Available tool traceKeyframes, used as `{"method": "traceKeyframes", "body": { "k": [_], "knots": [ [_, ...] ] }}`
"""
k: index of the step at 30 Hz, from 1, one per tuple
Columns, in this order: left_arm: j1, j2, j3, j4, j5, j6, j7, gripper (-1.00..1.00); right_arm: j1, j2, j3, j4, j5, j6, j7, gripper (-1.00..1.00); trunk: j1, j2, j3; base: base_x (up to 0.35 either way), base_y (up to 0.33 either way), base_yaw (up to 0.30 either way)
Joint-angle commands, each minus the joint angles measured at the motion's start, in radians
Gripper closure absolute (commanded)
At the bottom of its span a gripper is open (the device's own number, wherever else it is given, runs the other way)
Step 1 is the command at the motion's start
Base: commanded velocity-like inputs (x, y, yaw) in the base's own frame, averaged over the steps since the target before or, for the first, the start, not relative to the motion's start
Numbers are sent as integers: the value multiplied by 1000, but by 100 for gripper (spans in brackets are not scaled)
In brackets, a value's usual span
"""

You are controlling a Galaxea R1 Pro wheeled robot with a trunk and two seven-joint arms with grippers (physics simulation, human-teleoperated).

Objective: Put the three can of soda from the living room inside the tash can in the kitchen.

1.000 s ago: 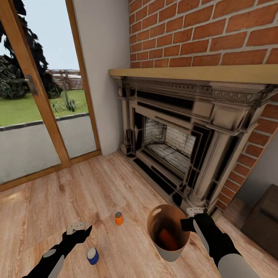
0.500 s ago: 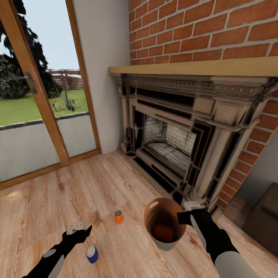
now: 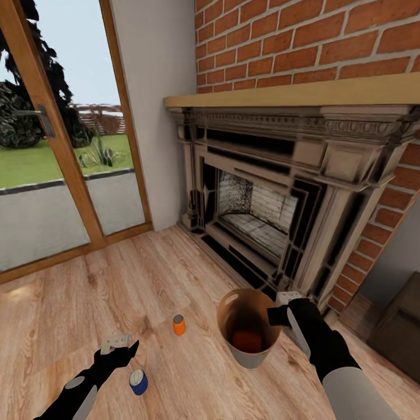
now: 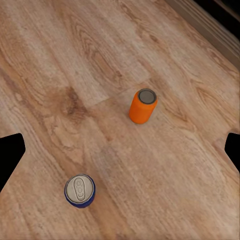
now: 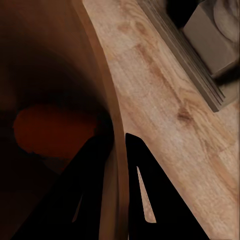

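The floor (image 3: 146,274) is light wood planking. A red brick wall (image 3: 303,41) carries a wooden mantel shelf (image 3: 291,96) above an ornate fireplace (image 3: 262,204). Wood-framed glass doors (image 3: 58,146) show a daylit lawn.

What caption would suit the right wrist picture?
Right gripper pinching the bin's wall, an orange can lying inside.

Orange can (image 5: 52,131) in bin (image 3: 248,356) dim; cabinet (image 3: 399,326) cut off.
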Motion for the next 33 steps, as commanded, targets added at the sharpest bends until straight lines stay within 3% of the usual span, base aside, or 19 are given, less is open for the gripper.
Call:
{"method": "traceKeyframes", "body": {
  "k": [1,10,21,33],
  "knots": [
    [0,0,0,0,0,0,0,-100,-2,0,0,-36,-13,32,4,100,4,-7,-3,0,0,0],
    [0,0,0,0,0,0,0,-100,-3,0,1,-157,-16,115,4,100,38,-70,-31,0,0,0],
    [0,0,0,0,0,0,0,-100,-3,0,1,-236,-22,127,4,100,81,-147,-66,0,0,0],
    [0,0,0,0,0,0,0,-100,-2,0,1,-251,-23,127,4,100,127,-231,-103,0,0,0]
  ]
}}
